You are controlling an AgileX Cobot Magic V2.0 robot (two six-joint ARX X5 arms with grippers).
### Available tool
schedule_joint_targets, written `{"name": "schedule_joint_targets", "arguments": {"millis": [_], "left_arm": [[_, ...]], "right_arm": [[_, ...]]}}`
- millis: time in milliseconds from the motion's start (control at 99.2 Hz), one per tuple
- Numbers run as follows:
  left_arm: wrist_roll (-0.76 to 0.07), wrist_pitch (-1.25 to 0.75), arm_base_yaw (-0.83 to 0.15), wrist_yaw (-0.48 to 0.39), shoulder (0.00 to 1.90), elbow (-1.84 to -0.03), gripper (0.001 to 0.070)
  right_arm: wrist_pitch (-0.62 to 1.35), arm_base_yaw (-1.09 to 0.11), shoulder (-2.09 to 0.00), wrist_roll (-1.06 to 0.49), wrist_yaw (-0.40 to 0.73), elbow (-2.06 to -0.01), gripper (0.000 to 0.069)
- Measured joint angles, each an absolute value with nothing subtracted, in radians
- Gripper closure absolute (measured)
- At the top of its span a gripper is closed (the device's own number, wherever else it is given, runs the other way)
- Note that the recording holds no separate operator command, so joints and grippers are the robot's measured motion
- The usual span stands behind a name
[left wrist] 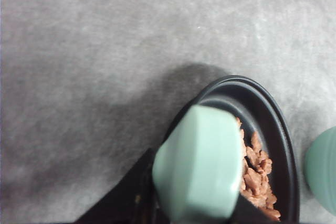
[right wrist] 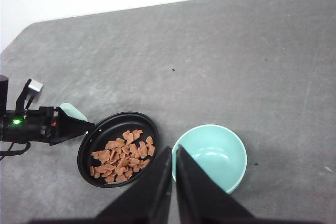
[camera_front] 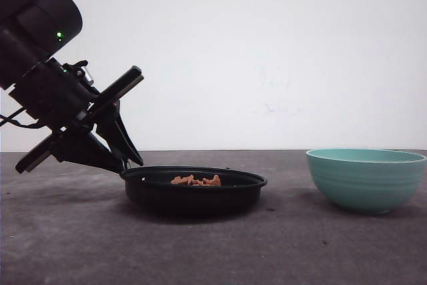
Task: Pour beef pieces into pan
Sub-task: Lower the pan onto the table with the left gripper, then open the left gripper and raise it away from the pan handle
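Already the beef pieces (right wrist: 121, 155) lie heaped in the pan (camera_front: 193, 188), which sits slightly tilted on the tabletop (camera_front: 80, 245); the teal bowl (right wrist: 210, 156) beside it looks empty. We see the left end effector (camera_front: 127, 161) clamped on the mint handle (left wrist: 199, 166), the right end effector (right wrist: 173, 182) pressed together above. We judge pouring done; release gently, setting the pan level.
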State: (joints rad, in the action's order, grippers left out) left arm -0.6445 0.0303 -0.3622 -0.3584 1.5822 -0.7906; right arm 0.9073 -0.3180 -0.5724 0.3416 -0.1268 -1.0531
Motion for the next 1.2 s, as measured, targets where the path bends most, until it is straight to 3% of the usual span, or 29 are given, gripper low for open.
{"name": "schedule_joint_targets", "arguments": {"millis": [81, 242, 323, 464, 656, 777, 847, 918, 978, 1089, 1140, 1200], "left_arm": [[-0.648, 0.031, -0.362, -0.36, 1.582, -0.792, 0.0539], [-0.648, 0.027, -0.356, -0.384, 1.582, -0.792, 0.0147], [-0.653, 0.01, -0.349, -0.388, 1.573, -0.792, 0.002], [-0.664, -0.058, -0.328, -0.382, 1.482, -0.792, 0.0015], [-0.659, -0.155, -0.298, -0.231, 1.206, -0.802, 0.0015], [-0.586, -0.226, -0.296, -0.134, 1.021, -0.888, 0.0015], [-0.516, -0.293, -0.299, -0.061, 0.933, -0.986, 0.0034], [-0.434, -0.374, -0.299, 0.006, 0.874, -1.095, 0.0106], [-0.363, -0.446, -0.299, 0.041, 0.853, -1.182, 0.0234], [-0.276, -0.55, -0.299, 0.054, 0.822, -1.269, 0.0564], [-0.261, -0.589, -0.299, 0.054, 0.806, -1.261, 0.0634], [-0.25, -0.636, -0.299, 0.059, 0.78, -1.228, 0.0671]], "right_arm": [[0.907, -0.318, -0.573, 0.342, -0.127, -1.053, 0.068], [0.907, -0.318, -0.574, 0.342, -0.127, -1.053, 0.068], [0.907, -0.318, -0.574, 0.342, -0.127, -1.053, 0.068], [0.897, -0.318, -0.574, 0.342, -0.127, -1.053, 0.068], [0.853, -0.318, -0.574, 0.327, -0.111, -1.053, 0.068], [0.848, -0.318, -0.574, 0.284, -0.029, -1.053, 0.068], [0.848, -0.318, -0.574, 0.246, 0.029, -1.053, 0.068], [0.848, -0.318, -0.574, 0.207, 0.08, -1.053, 0.068], [0.846, -0.318, -0.574, 0.176, 0.126, -1.053, 0.068], [0.809, -0.318, -0.57, 0.144, 0.161, -1.048, 0.068], [0.778, -0.318, -0.562, 0.136, 0.161, -1.038, 0.068], [0.74, -0.318, -0.542, 0.125, 0.161, -1.019, 0.068]]}}
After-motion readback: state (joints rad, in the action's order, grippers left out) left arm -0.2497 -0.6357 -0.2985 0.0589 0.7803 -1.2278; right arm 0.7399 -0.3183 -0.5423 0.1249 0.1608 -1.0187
